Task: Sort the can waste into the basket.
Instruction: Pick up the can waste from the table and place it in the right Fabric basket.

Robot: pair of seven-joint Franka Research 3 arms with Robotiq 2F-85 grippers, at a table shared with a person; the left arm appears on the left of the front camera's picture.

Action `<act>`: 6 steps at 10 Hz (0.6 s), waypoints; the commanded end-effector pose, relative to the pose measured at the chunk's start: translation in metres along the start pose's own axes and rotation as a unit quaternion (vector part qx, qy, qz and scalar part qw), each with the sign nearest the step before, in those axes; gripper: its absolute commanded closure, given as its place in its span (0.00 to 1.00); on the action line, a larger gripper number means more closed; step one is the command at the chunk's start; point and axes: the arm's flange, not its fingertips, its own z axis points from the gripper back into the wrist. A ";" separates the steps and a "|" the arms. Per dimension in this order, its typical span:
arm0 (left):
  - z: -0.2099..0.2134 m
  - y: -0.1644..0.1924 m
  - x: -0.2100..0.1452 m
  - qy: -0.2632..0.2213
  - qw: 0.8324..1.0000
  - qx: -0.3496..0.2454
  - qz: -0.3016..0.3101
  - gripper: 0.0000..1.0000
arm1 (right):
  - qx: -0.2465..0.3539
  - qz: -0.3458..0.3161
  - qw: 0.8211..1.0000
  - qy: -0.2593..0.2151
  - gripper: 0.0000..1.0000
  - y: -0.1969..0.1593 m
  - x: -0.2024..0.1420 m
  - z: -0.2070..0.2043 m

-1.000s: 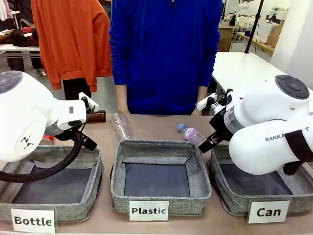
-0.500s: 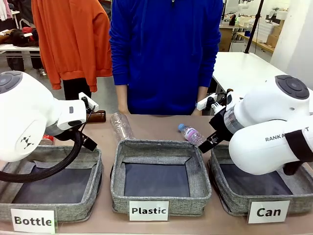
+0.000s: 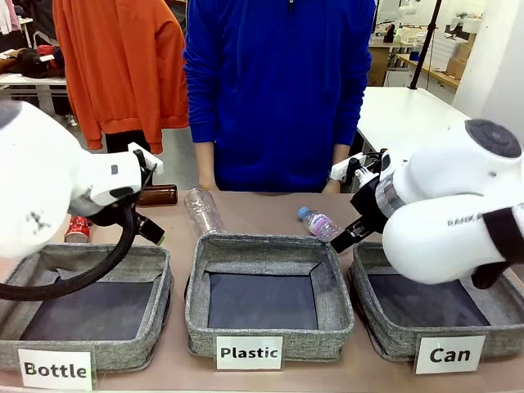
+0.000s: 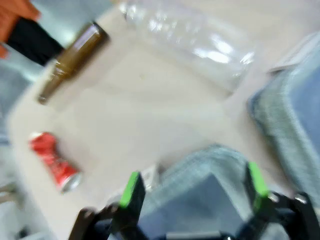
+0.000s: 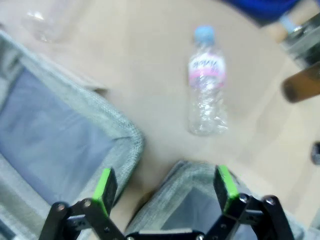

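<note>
Currently, left end effector (image 4: 193,172) spread wide — empty, right end effector (image 5: 165,172) likewise — over basket (image 3: 393,340) rim

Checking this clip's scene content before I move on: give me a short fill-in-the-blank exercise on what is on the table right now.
1. The basket on the robot's right is labelled ____.
2. The crushed can lying on the table is ____ in colour.
3. The small plastic bottle has a ____ label band.
4. The left gripper has its fingers ____, holding nothing.
Missing words: Can; red; pink; open.
</note>
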 end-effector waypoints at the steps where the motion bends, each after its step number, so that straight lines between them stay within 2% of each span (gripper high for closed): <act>1: 0.089 0.013 0.003 0.018 0.995 -0.065 0.079 0.00 | 0.080 -0.105 0.991 0.023 0.00 -0.004 0.008 0.096; 2: 0.121 0.023 -0.010 0.024 0.988 -0.129 0.082 0.00 | 0.100 -0.156 0.982 0.023 0.00 -0.008 0.001 0.139; 4: 0.165 0.067 -0.056 -0.011 0.962 -0.233 0.143 0.00 | 0.166 -0.198 0.966 -0.024 0.00 -0.039 -0.045 0.212; 5: 0.182 0.108 -0.087 -0.038 0.938 -0.285 0.193 0.00 | 0.192 -0.266 0.942 -0.078 0.00 -0.078 -0.083 0.241; 6: 0.190 0.150 -0.116 -0.086 0.917 -0.286 0.266 0.00 | 0.223 -0.324 0.912 -0.120 0.00 -0.117 -0.124 0.253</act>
